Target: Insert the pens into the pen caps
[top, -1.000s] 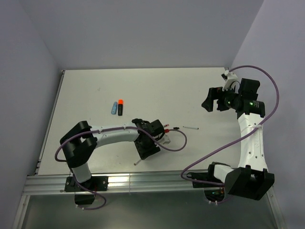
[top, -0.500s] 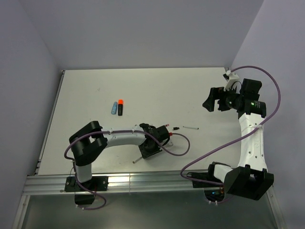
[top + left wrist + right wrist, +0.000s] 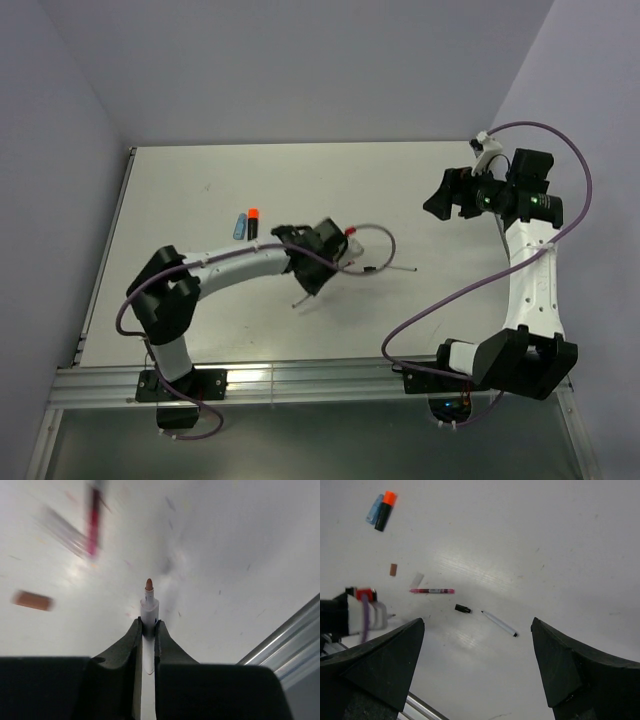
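Writing on the pens is too small to read in any view. The tabletop (image 3: 200, 180) is off-white, flecked with dark specks and faint scuffs, with a glare patch near its middle. A metal rail (image 3: 300, 385) runs along its near edge, and plain lavender-grey walls (image 3: 300, 70) close it in on three sides.

The left claw (image 3: 148, 624) is clamped on a white pen (image 3: 149, 607), whose reddish-brown tip sticks out past the fingers over the tabletop's middle. Its wrist view is blurred: a red pen (image 3: 94, 522) lies farther out and a brown cap (image 3: 32, 600) off to the side.

The right claw (image 3: 477, 625) hangs high over the right side, fingers wide apart and holding nothing. Below it lie the red pen (image 3: 432, 590), a black cap (image 3: 463, 608) just beside it, and a slim pale pen (image 3: 499, 623) near that cap. The brown cap (image 3: 393, 569) sits apart from these. At the far left, a light-blue marker (image 3: 238, 226) and a black marker with orange end (image 3: 252, 222) lie side by side.
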Robot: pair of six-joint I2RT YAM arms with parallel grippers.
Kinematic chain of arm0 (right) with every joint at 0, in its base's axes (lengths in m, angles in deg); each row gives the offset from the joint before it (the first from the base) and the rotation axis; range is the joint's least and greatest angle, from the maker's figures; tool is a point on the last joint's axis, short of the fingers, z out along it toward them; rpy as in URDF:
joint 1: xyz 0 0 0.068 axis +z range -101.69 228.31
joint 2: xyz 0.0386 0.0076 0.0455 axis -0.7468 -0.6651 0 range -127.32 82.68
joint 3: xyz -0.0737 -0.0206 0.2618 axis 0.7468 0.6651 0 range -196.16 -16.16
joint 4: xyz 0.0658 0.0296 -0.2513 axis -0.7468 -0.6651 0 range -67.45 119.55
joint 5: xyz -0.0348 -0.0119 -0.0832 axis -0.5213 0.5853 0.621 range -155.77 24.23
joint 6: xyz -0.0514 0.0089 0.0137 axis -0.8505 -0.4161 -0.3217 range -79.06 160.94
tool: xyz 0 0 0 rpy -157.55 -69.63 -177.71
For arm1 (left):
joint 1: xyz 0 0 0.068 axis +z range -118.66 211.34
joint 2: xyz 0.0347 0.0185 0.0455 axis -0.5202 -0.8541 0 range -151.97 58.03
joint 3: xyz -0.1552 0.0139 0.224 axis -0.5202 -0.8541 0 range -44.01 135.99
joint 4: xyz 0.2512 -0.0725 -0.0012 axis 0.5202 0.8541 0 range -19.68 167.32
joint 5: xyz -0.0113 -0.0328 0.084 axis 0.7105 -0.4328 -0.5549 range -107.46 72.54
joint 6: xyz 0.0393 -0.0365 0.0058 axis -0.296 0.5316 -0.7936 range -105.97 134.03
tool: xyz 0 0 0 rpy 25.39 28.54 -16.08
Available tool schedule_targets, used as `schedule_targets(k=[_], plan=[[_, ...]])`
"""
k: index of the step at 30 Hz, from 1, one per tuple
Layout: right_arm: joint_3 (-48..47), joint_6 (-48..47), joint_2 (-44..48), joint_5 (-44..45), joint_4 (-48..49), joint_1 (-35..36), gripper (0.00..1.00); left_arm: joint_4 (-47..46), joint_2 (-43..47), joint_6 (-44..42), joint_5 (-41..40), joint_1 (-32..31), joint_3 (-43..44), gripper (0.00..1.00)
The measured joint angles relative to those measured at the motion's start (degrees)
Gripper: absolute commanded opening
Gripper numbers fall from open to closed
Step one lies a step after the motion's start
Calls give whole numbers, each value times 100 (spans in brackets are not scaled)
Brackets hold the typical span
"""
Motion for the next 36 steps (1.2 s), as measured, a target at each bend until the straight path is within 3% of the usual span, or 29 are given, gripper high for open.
schedule_targets(k=[7, 11, 22, 31, 36], plan=[[-575, 66, -295, -885, 111, 2, 88, -492, 667, 656, 901, 1572, 1810, 0], [-577, 260, -295, -1270, 302, 258, 86, -966, 1093, 1176, 1421, 2090, 2079, 0], [-297, 1220, -269, -1263, 1451, 2824, 84, -4013, 2382, 2680, 2732, 2208, 264, 0], [-297, 1775, -546, -1502, 1989, 3270, 82, -5617, 2424, 3877, 2944, 2208, -457, 0], [-297, 1878, -723, -1545, 2081, 3462, 73, -6175, 2422, 4328, 2979, 2208, -461, 0]])
